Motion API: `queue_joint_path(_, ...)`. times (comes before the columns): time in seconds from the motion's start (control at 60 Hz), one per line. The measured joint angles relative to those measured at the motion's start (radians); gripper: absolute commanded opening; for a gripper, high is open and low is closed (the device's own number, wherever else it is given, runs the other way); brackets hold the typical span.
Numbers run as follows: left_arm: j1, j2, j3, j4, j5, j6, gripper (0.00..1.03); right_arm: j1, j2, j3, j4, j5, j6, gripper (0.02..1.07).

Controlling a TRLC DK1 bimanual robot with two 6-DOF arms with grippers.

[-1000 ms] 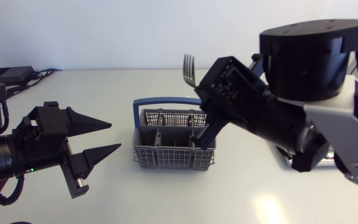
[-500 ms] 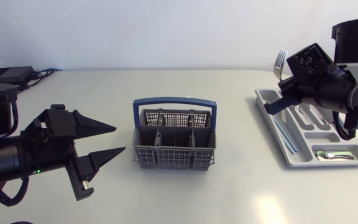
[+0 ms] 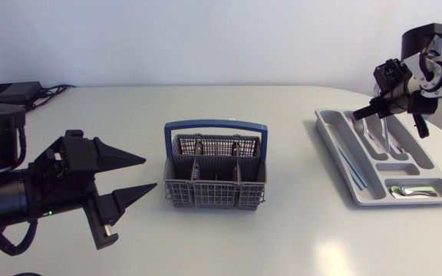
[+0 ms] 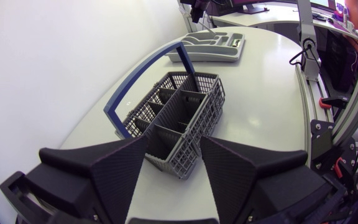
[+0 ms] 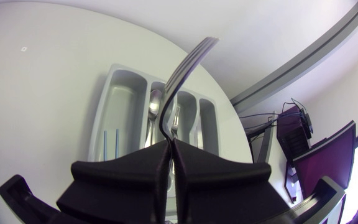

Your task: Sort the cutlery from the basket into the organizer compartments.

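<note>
The right gripper is clamped tight on a fork, its two fingers pressed against the handle from both sides with almost no gap between them. The fork's long axis runs across the fingers, tines at the upper end, its curved back showing in the right wrist view. From above, the gripper hangs over the far end of the organizer, with the fork's handle pointing down towards it, tines up. The handle end sits above the middle slots, but I cannot tell which one.

The organizer is a grey tray at the right side of the table, its long slots running away from the near edge. Two thin blue sticks lie lengthwise in the slot nearest the basket, some cutlery lies in the middle slots, and a spoon lies in the crosswise slot at the near end.

The basket stands at the middle of the table, grey mesh, its long axis side to side, its blue handle upright over it.

The left gripper is held just beside the basket's left end, fingers spread wide, holding nothing, tips pointing at the basket.
</note>
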Motion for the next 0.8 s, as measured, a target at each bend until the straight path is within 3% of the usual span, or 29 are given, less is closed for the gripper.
queue_joint_path(0.4, -0.058, 0.023, 0.025, -0.026, -0.059, -0.005, 0.6, -0.097, 0.262, 0.231, -0.011, 0.062, -0.007, 0.08)
queue_joint_path(0.8, -0.112, 0.029, 0.042, -0.04, -0.109, -0.027, 0.6, -0.159, 0.443, 0.441, -0.16, 0.07, -0.008, 0.08)
